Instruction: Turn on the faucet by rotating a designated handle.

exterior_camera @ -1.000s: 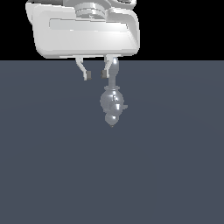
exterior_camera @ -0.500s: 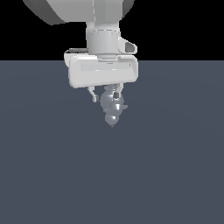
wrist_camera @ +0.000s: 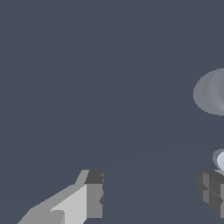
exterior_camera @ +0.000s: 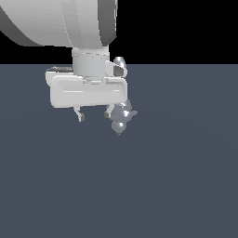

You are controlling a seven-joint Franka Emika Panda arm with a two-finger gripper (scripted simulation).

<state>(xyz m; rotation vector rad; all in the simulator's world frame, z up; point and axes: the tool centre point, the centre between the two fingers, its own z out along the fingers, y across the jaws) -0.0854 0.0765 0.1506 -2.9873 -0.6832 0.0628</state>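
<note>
The rigid, slick chrome faucet (exterior_camera: 122,120) probably needs a push on its side stub, at three o'clock of the released tool (exterior_camera: 95,115).

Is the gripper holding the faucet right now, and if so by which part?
Nothing is held. The gripper is open, with only bare floor between its fingers in the wrist view. The faucet stands outside them, beside the finger on the exterior view's right.

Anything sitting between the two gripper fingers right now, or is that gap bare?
Bare. In the wrist view only dark floor shows between the fingers of the gripper. The faucet sits outside the gap, beside one finger, as the exterior view also shows.
</note>
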